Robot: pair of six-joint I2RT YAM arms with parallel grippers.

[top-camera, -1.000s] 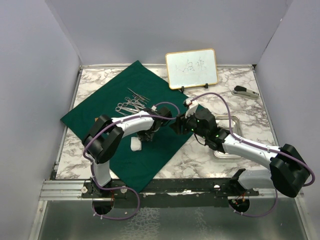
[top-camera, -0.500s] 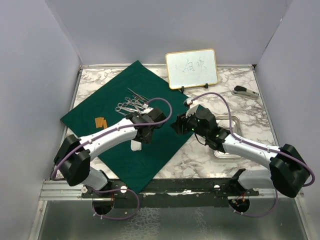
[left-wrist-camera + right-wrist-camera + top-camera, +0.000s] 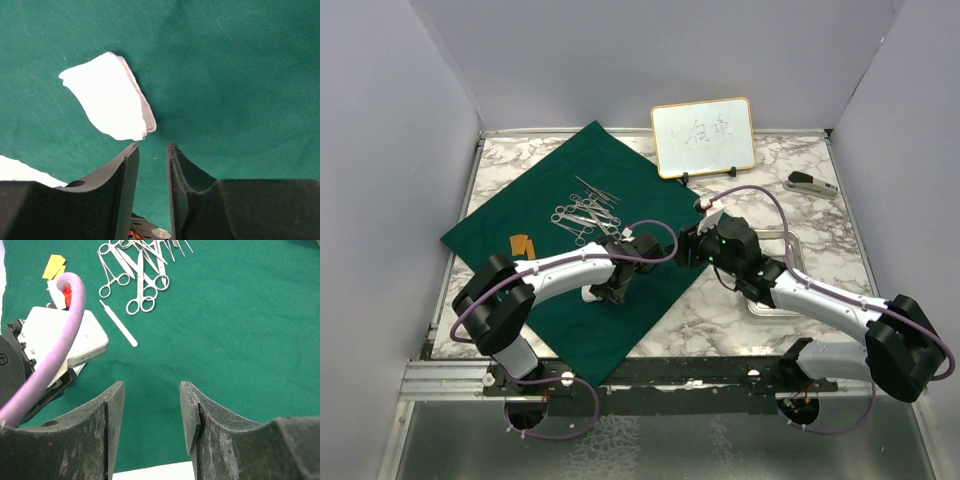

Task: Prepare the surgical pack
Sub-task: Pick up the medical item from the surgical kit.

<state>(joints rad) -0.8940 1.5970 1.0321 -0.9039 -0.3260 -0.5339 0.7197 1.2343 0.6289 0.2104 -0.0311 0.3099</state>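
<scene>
Your left tool (image 3: 152, 150) gapes narrowly, empty, just short of crumpled white gauze (image 3: 107, 97) on woven green cloth (image 3: 225, 75); your right tool (image 3: 152, 390) stands wide, empty.

**A:** We're looking down past our right gripper (image 3: 151, 387). The jaws are apart with nothing between them, only green cloth (image 3: 240, 330) underneath.

**B:** Up top we've got the instruments (image 3: 142, 270), silver and ring-handled, heaped and crossing one another.

**A:** Just beside that heap we spot a thin white stick (image 3: 118, 324), lying slantwise on the cloth.

**B:** At the left of our view we see the left arm (image 3: 65, 337). It has a white casing, and a purple cable (image 3: 55, 360) curves across it.

**A:** Above it we pick out two yellow tags (image 3: 54, 266) on the cloth.

**B:** And there's a pale strip at the bottom edge, between our fingers. We can't tell what it is.
</scene>
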